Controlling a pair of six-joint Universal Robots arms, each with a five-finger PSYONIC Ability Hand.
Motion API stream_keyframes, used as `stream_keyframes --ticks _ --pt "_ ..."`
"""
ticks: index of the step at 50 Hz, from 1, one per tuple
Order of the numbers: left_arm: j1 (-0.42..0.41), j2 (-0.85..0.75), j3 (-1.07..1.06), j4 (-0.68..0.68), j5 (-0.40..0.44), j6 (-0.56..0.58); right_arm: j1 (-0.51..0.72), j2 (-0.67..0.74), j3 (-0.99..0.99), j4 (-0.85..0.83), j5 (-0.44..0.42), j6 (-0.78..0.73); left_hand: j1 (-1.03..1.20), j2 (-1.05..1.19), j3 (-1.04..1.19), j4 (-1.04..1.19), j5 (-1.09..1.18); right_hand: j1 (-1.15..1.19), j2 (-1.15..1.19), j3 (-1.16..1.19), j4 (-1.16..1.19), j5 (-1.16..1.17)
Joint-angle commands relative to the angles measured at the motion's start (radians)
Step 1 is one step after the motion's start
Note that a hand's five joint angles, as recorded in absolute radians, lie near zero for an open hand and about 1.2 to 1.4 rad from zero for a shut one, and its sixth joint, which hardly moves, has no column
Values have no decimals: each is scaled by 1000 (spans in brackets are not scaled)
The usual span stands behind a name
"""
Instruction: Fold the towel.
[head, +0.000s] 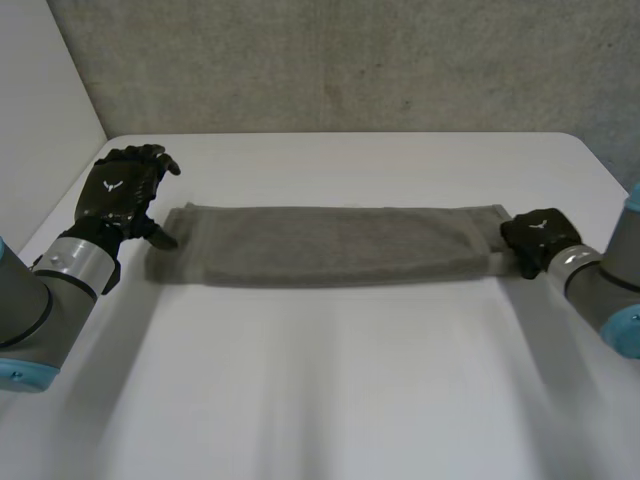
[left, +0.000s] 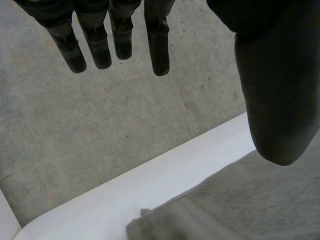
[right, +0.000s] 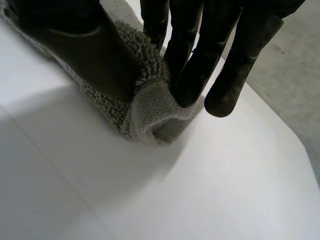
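A grey towel (head: 330, 245), folded into a long narrow strip, lies across the middle of the white table (head: 330, 400). My right hand (head: 538, 240) is at the strip's right end. In the right wrist view its thumb (right: 95, 50) and fingers (right: 192, 65) pinch the bunched end of the towel (right: 150, 112) between them. My left hand (head: 122, 190) hovers by the strip's left end, fingers (left: 115, 35) straight and spread, thumb (left: 277, 95) just over the towel (left: 250, 205), holding nothing.
A grey concrete wall (head: 350, 60) rises behind the table's far edge. A white panel (head: 40, 110) stands at the far left. Bare table surface lies in front of the towel.
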Motion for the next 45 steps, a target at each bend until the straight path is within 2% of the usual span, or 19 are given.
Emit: stream_keyframes --ticks 1,8,15,20,22,23,25,26,28,29,33,35,36,37,38,39,40,41,45 --pt "0 0 0 -1 0 0 -134 -72 21 95 -7 -90 -39 -40 -41 -47 -31 101 105 93 62 71" --pt "0 2 -2 -2 -2 0 -361 -100 -52 184 -10 -338 -39 -40 -41 -47 -31 101 105 93 62 71" --pt "-2 2 -2 -2 -2 0 -342 -137 -181 250 2 -353 -39 -40 -41 -47 -31 101 105 93 62 71" --pt "-3 2 -2 -1 -2 0 -175 -233 -248 294 2 -216 -39 -40 -41 -47 -31 101 105 93 62 71" --pt "-3 2 -3 -2 -3 0 2 -243 -299 296 8 -135 -39 -40 -41 -47 -31 101 105 93 62 71" --pt "-3 2 -3 -2 -3 0 3 -243 -299 296 8 -135 -39 -40 -41 -47 -31 101 105 93 62 71" --pt "-3 3 -8 -1 -2 0 190 -221 -346 294 48 -106 -39 -40 -41 -47 -31 101 105 93 62 71" --pt "-2 5 -12 -1 0 0 191 -221 -347 294 48 -106 -39 -40 -41 -47 -31 101 105 93 62 71" --pt "-3 5 -14 1 0 0 372 -137 -389 293 109 -107 -39 -40 -41 -47 -31 101 105 93 62 71" --pt "-3 5 -14 1 0 0 373 -137 -390 293 109 -107 -39 -40 -41 -47 -31 101 105 93 62 71" --pt "-3 5 -15 10 0 1 598 15 -460 307 161 -113 -39 -40 -41 -47 -31 101 105 93 62 71" --pt "-5 5 -17 13 0 3 626 50 -466 308 167 -116 -39 -40 -41 -47 -31 101 105 93 62 71" --pt "-5 5 -17 13 0 1 649 72 -466 308 171 -118 -39 -40 -41 -47 -31 41 45 33 2 11" --pt "-5 5 -17 13 0 1 657 80 -462 305 174 -118 -39 -40 -41 -47 -31 -410 -406 -418 -449 -440" --pt "-5 5 -17 13 0 3 657 80 -462 305 174 -118 -39 -40 -41 -47 -31 -415 -411 -423 -454 -445" --pt "-3 5 -17 13 1 3 652 80 -453 305 181 -118 -39 -40 -41 -47 -31 -883 -879 -891 -922 -913" --pt "-3 5 -17 13 1 3 652 80 -453 305 181 -118 -39 -40 -41 -47 -31 -887 -883 -896 -927 -918" --pt "-3 5 -15 13 1 1 643 74 -437 305 198 -117 -42 -43 -44 -50 -34 -1121 -1117 -1129 -1160 -1151" --pt "-3 5 -14 13 1 3 571 18 -373 311 243 -106 -45 -46 -47 -53 -37 -1121 -1117 -1129 -1160 -1151"
